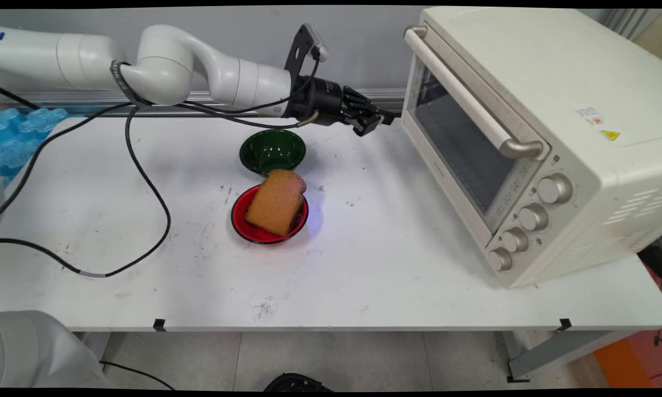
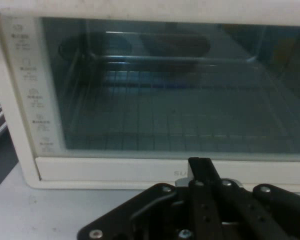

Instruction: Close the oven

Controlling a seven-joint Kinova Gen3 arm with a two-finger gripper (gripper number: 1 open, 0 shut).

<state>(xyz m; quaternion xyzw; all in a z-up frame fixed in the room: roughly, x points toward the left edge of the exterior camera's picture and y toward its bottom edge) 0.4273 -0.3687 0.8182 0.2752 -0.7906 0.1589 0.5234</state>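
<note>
Toward the bench's far edge in the main view, the gripper [image 1: 383,118] is hovering level, empty, fingers pressed together, pointing at the toaster oven [image 1: 535,138] occupying the right end with its door shut. A green bowl [image 1: 272,150] is sitting just below the arm; a red bowl [image 1: 269,220] nearer the middle is carrying a bread slice [image 1: 276,202].

Hand view: gripper [image 2: 202,170] is facing the oven's glass door [image 2: 175,85], with a wire rack showing inside.
</note>
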